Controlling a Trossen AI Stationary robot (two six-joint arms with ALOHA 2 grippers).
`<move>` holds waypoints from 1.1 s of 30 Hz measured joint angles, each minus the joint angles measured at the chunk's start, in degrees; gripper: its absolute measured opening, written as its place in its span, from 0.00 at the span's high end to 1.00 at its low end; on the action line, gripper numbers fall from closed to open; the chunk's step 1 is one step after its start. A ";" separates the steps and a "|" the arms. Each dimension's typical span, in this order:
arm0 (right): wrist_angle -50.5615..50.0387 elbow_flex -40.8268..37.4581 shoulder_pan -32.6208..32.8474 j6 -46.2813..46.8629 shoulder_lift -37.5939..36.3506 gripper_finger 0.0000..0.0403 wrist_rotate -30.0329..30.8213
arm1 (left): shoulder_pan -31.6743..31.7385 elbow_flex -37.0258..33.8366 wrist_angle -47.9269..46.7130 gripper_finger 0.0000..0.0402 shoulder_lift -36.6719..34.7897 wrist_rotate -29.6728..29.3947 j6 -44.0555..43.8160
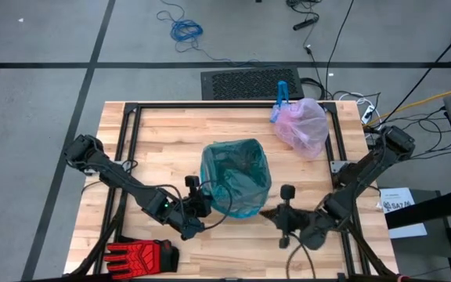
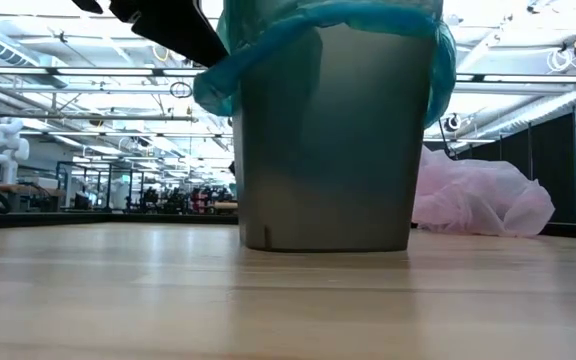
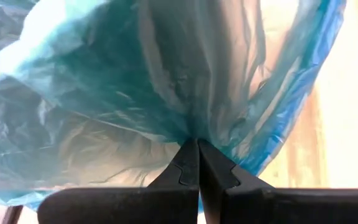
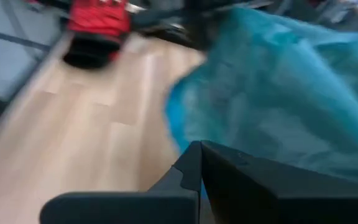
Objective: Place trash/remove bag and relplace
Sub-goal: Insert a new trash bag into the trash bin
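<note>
Left wrist view: left tool (image 3: 198,163) is clamped on the teal bag (image 3: 104,81).

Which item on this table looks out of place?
The red-and-black glove lies at the table's near left corner, unrelated to the bin work. The full pink bag sits at the far right, beside the teal-lined bin.

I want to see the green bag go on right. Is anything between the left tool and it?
Nothing visible. The left tool is shut right on the translucent teal-green plastic bag draped over the grey bin.
</note>
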 joint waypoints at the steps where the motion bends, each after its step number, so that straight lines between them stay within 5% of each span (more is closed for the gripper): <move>1: 0.07 0.00 -0.79 -1.21 0.25 1.00 0.93 | 0.00 0.00 0.15 1.00 -0.02 0.65 -0.01; 16: -3.50 -0.02 -8.00 3.81 6.58 1.00 -4.27 | -4.67 -0.07 -0.98 1.00 -7.30 1.79 0.00; 21: -4.05 -0.02 -7.98 5.14 6.86 1.00 -4.32 | -6.08 -0.05 -3.03 1.00 -12.57 -7.29 -3.98; 26: -4.07 -0.02 -7.91 5.09 6.88 1.00 -4.40 | -3.78 -0.04 -19.37 1.00 -15.68 -20.75 -20.16; 29: -3.81 -0.02 -7.94 4.86 6.88 1.00 -4.48 | -1.40 -0.04 -25.11 1.00 -15.97 -22.22 -27.98; 33: -3.58 -0.02 -7.93 4.30 6.88 1.00 -4.67 | 1.22 -1.65 -21.27 1.00 -16.00 -22.79 -26.31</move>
